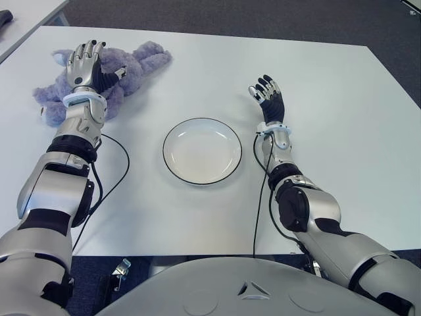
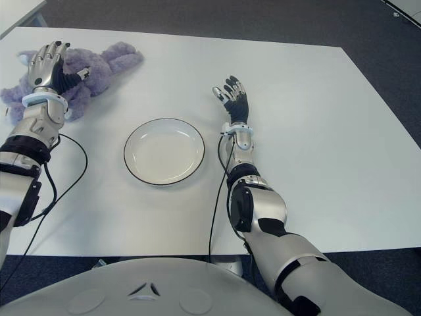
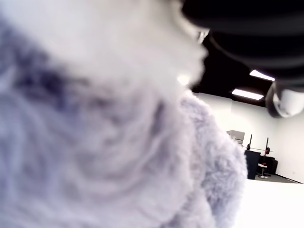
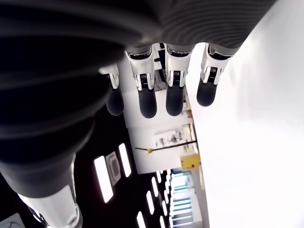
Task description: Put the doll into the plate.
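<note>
An empty white plate [image 1: 202, 150] sits nearest on the tabletop [image 1: 329, 99]. Right hand [image 1: 266, 92] hovers beside it, fingers loosely extended, empty. Farther left, the left hand [image 1: 85, 64] lies spread over the purple plush doll [image 1: 141, 58], not visibly gripping; the doll stretches toward the far-right.

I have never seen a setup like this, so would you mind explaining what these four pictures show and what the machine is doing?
This is a humanoid robot with two arms, each ending in a robot hand with several fingers. The two wide pictures come from a stereo camera on its head, looking down at a white table. The other two come from cameras on its wrists.

On the table lie a purple plush doll and an empty white plate with a dark rim. The left robot hand shows over the doll, fingers spread; its wrist picture is filled with fur, but a closed grasp is not visible. The right robot hand shows right of the plate, open and holding nothing.
</note>
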Controlling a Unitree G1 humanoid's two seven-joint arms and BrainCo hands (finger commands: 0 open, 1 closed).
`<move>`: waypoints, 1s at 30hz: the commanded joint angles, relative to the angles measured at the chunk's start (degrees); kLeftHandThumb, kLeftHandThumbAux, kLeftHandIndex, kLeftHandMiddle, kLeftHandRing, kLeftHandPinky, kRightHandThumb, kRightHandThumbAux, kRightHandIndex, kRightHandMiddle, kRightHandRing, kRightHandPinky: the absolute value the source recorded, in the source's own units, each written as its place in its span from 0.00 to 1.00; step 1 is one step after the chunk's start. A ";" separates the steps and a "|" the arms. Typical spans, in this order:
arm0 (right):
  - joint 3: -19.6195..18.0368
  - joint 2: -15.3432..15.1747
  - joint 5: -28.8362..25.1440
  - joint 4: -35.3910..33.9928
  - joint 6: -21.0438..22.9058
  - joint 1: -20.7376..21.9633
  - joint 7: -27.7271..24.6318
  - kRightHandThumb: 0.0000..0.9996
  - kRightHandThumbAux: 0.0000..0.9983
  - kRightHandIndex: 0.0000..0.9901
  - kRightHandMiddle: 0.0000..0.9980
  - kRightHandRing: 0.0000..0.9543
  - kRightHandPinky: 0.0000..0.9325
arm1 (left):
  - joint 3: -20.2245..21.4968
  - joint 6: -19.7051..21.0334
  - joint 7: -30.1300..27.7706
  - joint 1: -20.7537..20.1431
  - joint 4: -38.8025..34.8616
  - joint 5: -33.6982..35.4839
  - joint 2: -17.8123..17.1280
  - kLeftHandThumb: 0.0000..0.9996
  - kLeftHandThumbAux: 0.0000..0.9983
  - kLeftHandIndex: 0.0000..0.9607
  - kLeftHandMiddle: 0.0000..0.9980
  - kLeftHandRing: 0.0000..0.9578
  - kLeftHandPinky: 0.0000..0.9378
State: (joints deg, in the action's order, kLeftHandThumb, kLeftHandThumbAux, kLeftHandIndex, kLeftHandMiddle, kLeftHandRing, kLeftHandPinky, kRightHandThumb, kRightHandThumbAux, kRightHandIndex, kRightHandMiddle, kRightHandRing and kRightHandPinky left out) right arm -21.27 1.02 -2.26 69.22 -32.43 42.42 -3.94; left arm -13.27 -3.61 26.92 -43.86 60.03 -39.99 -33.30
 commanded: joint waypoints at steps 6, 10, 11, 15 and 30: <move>-0.94 1.43 -1.19 7.31 2.59 -13.69 0.31 0.09 0.73 0.13 0.16 0.12 0.10 | -2.76 2.23 -0.28 0.51 3.54 0.19 2.24 0.27 0.26 0.00 0.00 0.01 0.01; -0.95 1.37 -1.19 7.33 2.72 -13.68 0.48 0.09 0.73 0.13 0.16 0.11 0.11 | -3.39 2.86 -0.19 0.37 3.86 -0.08 2.24 0.28 0.26 0.00 0.00 0.01 0.03; -1.00 1.36 -1.24 7.33 2.79 -13.66 0.45 0.09 0.73 0.13 0.16 0.11 0.11 | -3.56 3.06 -0.20 0.32 3.94 -0.18 2.24 0.28 0.26 0.00 0.00 0.01 0.03; -1.13 1.33 -1.39 7.35 3.16 -13.60 0.42 0.10 0.73 0.13 0.16 0.11 0.11 | -4.15 3.92 -0.48 0.14 4.26 -0.52 2.22 0.29 0.27 0.00 0.00 0.02 0.05; -1.23 1.16 -1.46 7.34 2.42 -13.79 -0.16 0.09 0.74 0.13 0.15 0.12 0.12 | -4.49 4.69 -2.00 -0.93 8.12 1.18 2.34 0.42 0.30 0.02 0.04 0.08 0.16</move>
State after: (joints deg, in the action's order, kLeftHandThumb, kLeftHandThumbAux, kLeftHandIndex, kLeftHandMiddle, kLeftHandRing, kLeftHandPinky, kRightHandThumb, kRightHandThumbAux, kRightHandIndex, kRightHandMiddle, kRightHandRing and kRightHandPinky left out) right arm -21.28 0.92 -2.28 69.24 -32.40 42.40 -4.01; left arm -16.87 -0.05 27.16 -46.18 63.84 -39.98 -33.02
